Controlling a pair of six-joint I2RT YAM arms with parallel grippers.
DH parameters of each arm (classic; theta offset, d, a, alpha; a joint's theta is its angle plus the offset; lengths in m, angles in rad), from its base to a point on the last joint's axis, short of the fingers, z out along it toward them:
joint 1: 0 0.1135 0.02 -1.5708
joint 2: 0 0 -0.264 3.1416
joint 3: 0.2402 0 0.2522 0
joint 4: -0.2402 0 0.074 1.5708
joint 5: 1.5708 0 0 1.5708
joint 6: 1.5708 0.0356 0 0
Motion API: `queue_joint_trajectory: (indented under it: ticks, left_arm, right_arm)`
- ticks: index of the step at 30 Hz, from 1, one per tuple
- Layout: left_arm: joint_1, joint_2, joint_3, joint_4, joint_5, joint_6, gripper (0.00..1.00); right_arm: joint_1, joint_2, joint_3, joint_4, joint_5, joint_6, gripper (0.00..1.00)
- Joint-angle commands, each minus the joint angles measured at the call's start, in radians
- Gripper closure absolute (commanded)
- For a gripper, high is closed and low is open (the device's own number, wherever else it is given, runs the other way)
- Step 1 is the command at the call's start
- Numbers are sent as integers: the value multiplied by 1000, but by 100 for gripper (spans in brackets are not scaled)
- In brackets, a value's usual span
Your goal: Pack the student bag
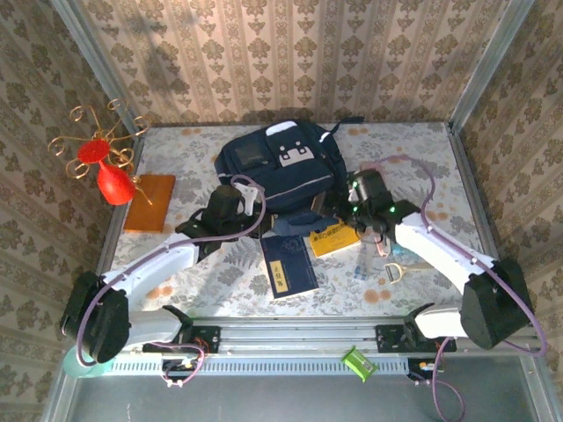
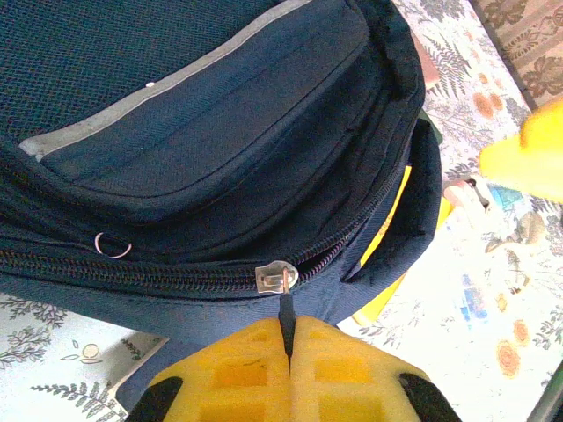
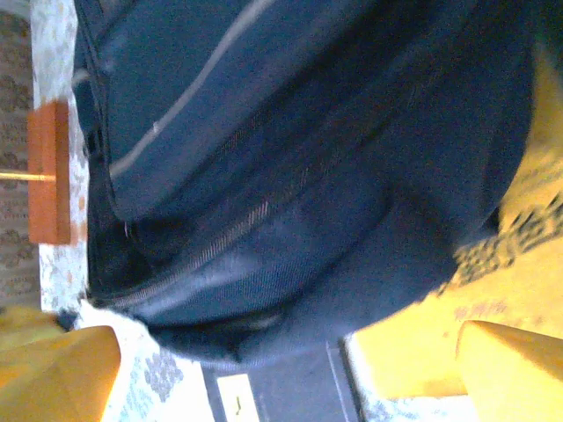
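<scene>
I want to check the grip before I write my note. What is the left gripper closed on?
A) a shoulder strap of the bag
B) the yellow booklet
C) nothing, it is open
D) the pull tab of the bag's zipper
D: in the left wrist view, the left gripper is shut on the dark zipper pull tab, which hangs from the metal slider of the student bag.

Centre: bag, the bulkiest block. Just before it: blue book and yellow book, side by side. Left side: red stand with wire curls, beside orange board. Right front: peeler. Passable bare table: both far corners.
</scene>
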Motion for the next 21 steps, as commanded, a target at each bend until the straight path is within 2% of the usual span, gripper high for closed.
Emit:
queue_joint_trajectory:
  ticks: [1, 5, 7, 9, 10, 12, 14, 18, 21]
  left_arm:
    - [-20, -9, 45, 75, 17, -13, 100]
    - [-30, -17, 42, 70, 16, -12, 100]
    - [-33, -28, 32, 71, 13, -9, 100]
    - [-32, -37, 26, 60, 7, -2, 100]
    - [-33, -43, 21, 53, -2, 1, 100]
    - [-30, -58, 8, 28, -39, 11, 100]
    - [-22, -78, 0, -6, -78, 28, 100]
    - [42, -101, -14, -99, -167, 41, 100]
    - [144, -59, -21, -132, -162, 19, 100]
  right_arm:
    - [55, 4, -94, 176, 84, 195, 1]
    - [89, 67, -113, 307, 94, 286, 2]
    - [92, 128, -125, 390, 88, 325, 8]
    - [91, 147, -144, 461, 98, 353, 21]
    - [91, 149, -146, 473, 111, 352, 31]
    - [72, 133, -140, 440, 134, 330, 55]
    - [36, 102, -139, 392, 141, 298, 69]
    - [-75, 0, -169, 358, 96, 246, 89]
    - [-135, -47, -179, 379, 35, 226, 94]
